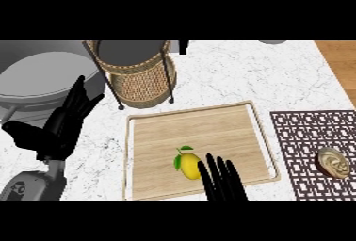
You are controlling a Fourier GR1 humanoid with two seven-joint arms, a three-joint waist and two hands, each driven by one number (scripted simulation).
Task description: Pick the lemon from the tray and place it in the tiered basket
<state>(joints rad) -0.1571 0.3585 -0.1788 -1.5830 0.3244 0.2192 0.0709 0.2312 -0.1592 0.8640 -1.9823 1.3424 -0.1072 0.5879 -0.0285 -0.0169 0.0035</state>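
Black fingers of the right hand [221, 181] rise from the near edge of the wooden tray [236, 123], straight and close together, holding nothing. Their tips stand just beside the lemon [190, 165], on its right; whether they touch its skin I cannot tell from this angle. The lemon, yellow with a green leaf at its upper left, lies on the tray near the near edge, roughly midway between the tray's left and right rims.

Off the tray's right rim, a dark patterned mat [306, 136] covers the worktop toward its right edge, and a round beige object [334, 162] sits on the mat's near right part.

At the worktop's left edge the left hand [62, 123] shows with its grey forearm below it, fingers straight and pointing up, thumb spread to the left, resting with nothing in it.

Beyond the tray's far left corner stands the tiered basket [139, 75], woven wicker in a dark metal frame, its upper tier open and dark inside. Left of it, at the worktop's far left corner, lies a large grey round pan [42, 70], partly hidden behind the left hand's fingers. The white marble worktop [230, 70] stretches bare behind the tray.
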